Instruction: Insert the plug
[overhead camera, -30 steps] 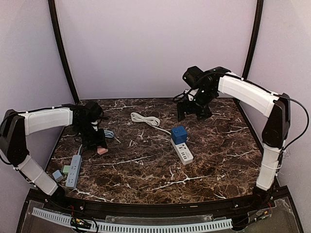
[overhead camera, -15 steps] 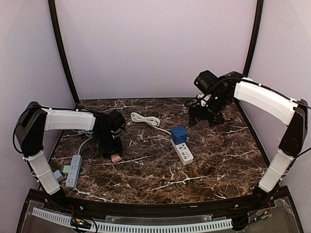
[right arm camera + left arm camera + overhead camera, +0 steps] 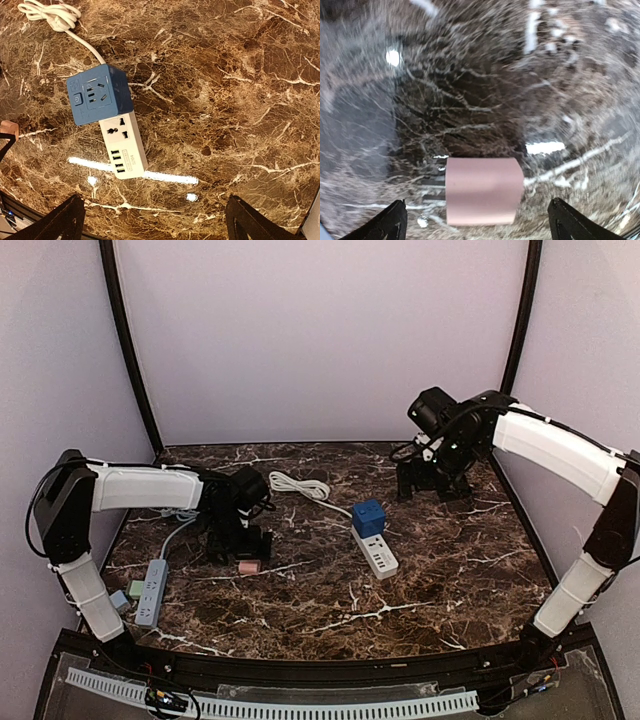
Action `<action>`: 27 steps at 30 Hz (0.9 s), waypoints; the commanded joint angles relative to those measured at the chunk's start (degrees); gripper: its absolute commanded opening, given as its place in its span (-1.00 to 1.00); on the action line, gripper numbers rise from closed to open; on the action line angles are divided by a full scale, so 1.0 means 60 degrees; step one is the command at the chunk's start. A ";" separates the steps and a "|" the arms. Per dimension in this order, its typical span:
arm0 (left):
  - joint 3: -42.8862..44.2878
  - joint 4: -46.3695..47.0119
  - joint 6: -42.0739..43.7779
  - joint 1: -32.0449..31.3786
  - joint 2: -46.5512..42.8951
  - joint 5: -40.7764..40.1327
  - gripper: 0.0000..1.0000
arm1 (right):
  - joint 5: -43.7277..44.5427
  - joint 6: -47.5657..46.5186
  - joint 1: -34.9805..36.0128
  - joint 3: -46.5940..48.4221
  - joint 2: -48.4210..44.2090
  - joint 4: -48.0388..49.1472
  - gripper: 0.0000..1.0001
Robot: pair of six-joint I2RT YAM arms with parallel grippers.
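Note:
A pink plug [image 3: 249,566] [image 3: 484,191] lies on the dark marble table [image 3: 440,570], prongs pointing left in the left wrist view. My left gripper [image 3: 243,543] [image 3: 479,221] hovers just above it, open, fingertips [image 3: 395,220] wide of the plug on both sides and not touching it. A white power strip [image 3: 375,552] [image 3: 124,145] lies mid-table with a blue cube adapter [image 3: 369,517] [image 3: 98,101] plugged into its far end. My right gripper [image 3: 432,485] [image 3: 155,217] hangs open and empty over the back right of the table. In the right wrist view the pink plug [image 3: 7,129] peeks in at the left edge.
A coiled white cable [image 3: 300,485] [image 3: 50,11] runs from the white strip toward the back. A grey power strip [image 3: 152,592] lies near the front left edge with two small adapters [image 3: 128,595] beside it.
My left gripper carried the pink plug rightward toward mid-table, then opened and let it go onto the marble. The right arm swung a little to the right, still open.

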 commanded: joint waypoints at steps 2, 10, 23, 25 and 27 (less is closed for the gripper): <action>0.0705 -0.1360 0.2738 -0.0016 -0.0840 -0.0665 0.97 | 0.0193 0.0109 -0.0060 -0.0214 -0.0321 0.0202 0.95; 0.0699 -0.1342 0.5616 0.0028 -0.0825 0.0768 0.85 | 0.0109 0.0164 -0.0056 -0.0400 -0.0513 0.0230 0.95; 0.0711 -0.0900 1.0761 0.0076 -0.0522 0.0870 0.88 | 0.0045 0.0401 -0.0060 -0.1183 -0.1485 0.0001 0.96; 0.0474 -0.0639 1.1552 0.0074 -0.0743 0.0637 0.89 | 0.0032 0.0464 -0.0071 -0.1288 -0.1639 -0.0065 0.96; 0.0351 -0.0597 1.2346 0.0072 -0.0850 0.0508 0.90 | 0.0046 0.0498 -0.0060 -0.1389 -0.1750 -0.0118 0.96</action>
